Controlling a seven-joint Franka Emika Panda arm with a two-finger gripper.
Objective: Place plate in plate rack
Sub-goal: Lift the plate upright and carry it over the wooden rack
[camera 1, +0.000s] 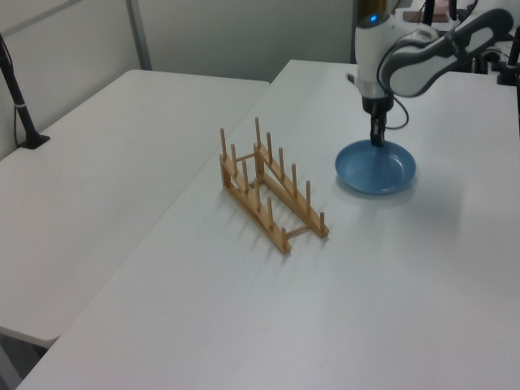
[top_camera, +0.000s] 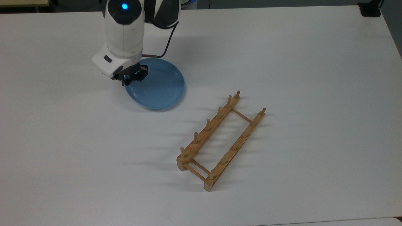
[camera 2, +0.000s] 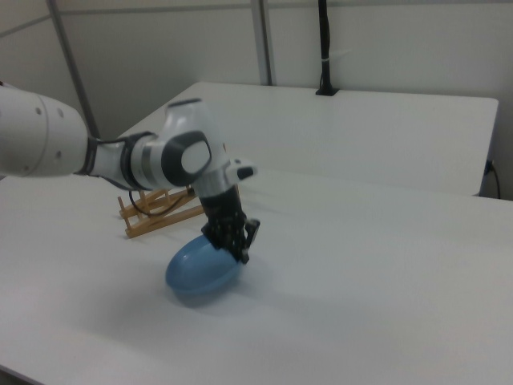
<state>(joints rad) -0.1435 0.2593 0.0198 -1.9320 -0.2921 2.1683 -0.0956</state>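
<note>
Now, near to far in the top view:
Table [top_camera: 298, 62]: white, big, flat.
Plate rack [top_camera: 220, 141] [camera 1: 270, 191] [camera 2: 156, 210]: wood, 2 long rails w/ short pegs. Sits on the table, nearest the camera. Well apart from the plate.
Plate [top_camera: 158, 86] [camera 1: 375, 168] [camera 2: 200, 269]: round, light blue. Farther back, toward the top view's left. In the right view it's tipped up, one side off the table.
Gripper [top_camera: 132, 78] [camera 1: 376, 138] [camera 2: 236, 245]: black fingers pinched tight on the plate's rim, at the top view's left edge of it.
Arm [top_camera: 125, 31]: white, over the plate, blue light on.

Light-blue plate [top_camera: 157, 86] tilted off the table, wooden plate rack [top_camera: 220, 141] apart
</note>
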